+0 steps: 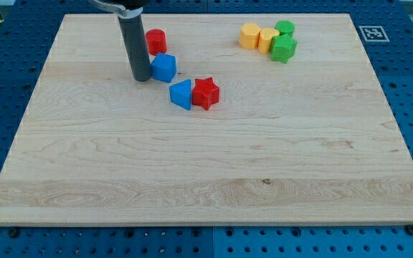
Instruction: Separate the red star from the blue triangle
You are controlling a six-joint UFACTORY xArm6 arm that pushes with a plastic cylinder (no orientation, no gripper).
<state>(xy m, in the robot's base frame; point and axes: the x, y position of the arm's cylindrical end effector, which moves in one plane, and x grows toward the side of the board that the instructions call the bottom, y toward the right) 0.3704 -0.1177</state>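
Observation:
The red star [206, 92] lies near the middle of the board's upper half. The blue triangle [181, 94] touches its left side. My tip [141, 77] stands on the board up and to the left of this pair, clear of the triangle. A blue block [164, 67] sits just to the right of my tip, almost touching the rod. A red round block [155, 41] lies above that blue block, next to the rod.
A cluster sits at the view's upper right: a yellow hexagon-like block [249, 34], a yellow block [267, 39], a green round block [285, 29] and a green star-like block [284, 49]. The wooden board [206, 179] lies on a blue pegboard table.

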